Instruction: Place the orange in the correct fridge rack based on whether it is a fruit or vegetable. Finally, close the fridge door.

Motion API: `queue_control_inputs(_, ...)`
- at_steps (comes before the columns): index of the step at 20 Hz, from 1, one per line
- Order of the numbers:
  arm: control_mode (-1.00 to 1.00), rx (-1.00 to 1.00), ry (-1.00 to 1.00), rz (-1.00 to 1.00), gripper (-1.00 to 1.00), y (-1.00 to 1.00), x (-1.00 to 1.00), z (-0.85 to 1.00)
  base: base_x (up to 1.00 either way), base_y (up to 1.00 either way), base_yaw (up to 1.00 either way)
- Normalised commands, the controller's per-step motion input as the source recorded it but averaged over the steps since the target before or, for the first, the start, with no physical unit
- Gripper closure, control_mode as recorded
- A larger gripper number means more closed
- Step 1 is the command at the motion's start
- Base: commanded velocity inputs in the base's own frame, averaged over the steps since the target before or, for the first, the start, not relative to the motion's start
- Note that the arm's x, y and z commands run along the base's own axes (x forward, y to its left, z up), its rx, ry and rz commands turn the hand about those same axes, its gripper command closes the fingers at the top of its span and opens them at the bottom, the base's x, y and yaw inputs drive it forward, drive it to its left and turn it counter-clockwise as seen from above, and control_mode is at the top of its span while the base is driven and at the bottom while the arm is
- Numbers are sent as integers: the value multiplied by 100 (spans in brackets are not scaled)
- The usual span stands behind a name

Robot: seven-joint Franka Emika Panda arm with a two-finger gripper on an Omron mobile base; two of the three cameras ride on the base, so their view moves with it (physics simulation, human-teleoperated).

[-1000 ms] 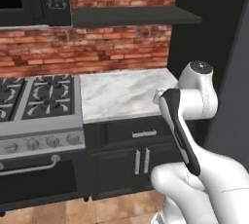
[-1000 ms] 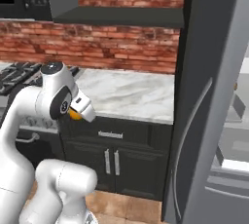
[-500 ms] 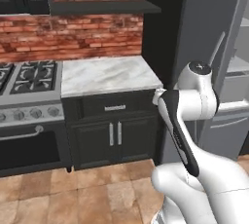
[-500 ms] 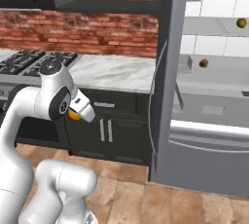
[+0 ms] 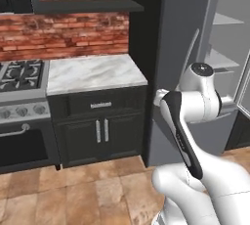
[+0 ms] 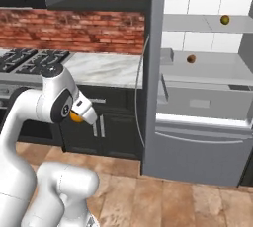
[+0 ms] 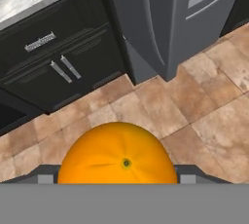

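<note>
Bright orange against white: the orange (image 6: 75,117) tucked at the end of the folded arm, clamped in the closed gripper (image 6: 79,116), low beside the robot's own body and well apart from the fridge. Seen large at the bottom of the hand view (image 7: 118,154), stem dimple facing the camera, wooden floor tiles and dark lower cabinets (image 7: 58,67) beyond it. Held close and low, probably to keep the fruit steady while the base drives toward the fridge. Fridge door (image 6: 150,68) swung open edge-on, white interior exposed to its right. Inside, the fridge rack (image 6: 202,23), a pale grey plate, carrying a greenish-yellow round fruit (image 6: 225,19); one level down, a similar lower shelf (image 6: 207,68) with a brown round item (image 6: 190,59). Likely destination the higher plate, next to the other fruit, since an orange counts as fruit. Compared with half a second ago and a second ago, whole scene slid leftward in both base views: stove (image 5: 19,75) and marble counter (image 5: 93,72) pushed toward the left edge, fridge interior more fully revealed on the right. A camera shift from the driving base, not a move of the furniture. Arm pose unchanged throughout, orange in the same grip.
</note>
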Motion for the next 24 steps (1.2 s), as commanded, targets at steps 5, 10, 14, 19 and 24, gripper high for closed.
queue_control_inputs(5,100,0,0,0,100,0,0,0,-44,-100,0)
queue_control_inputs(10,100,0,0,0,100,0,0,0,-26,-100,-13)
queue_control_inputs(14,100,0,0,0,100,0,0,0,-27,-100,-37)
queue_control_inputs(19,100,0,0,0,100,0,0,0,-8,-100,-38)
queue_control_inputs(24,100,0,0,0,100,0,0,0,12,-100,-32)
